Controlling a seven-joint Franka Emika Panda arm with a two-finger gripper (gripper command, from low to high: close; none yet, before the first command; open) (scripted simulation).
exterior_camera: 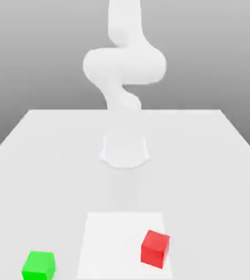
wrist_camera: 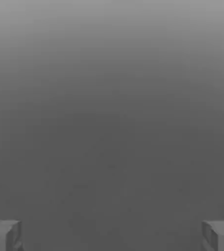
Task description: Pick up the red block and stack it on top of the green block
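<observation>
The red block (exterior_camera: 155, 249) sits on the white table (exterior_camera: 50, 158) near its front edge, toward the exterior view's right. The green block (exterior_camera: 39, 265) lies farther to the exterior view's left, at the front edge, well apart from the red one. In the hand view my gripper (wrist_camera: 112, 235) is open: its two grey fingertips (wrist_camera: 3, 235) stand far apart with nothing between them, against a plain grey background. Neither block appears in the hand view.
The arm's white base (exterior_camera: 125, 149) stands mid-table, and its links (exterior_camera: 124, 63) rise and leave the picture at the top. A brighter square patch (exterior_camera: 116, 240) marks the table surface under and beside the red block.
</observation>
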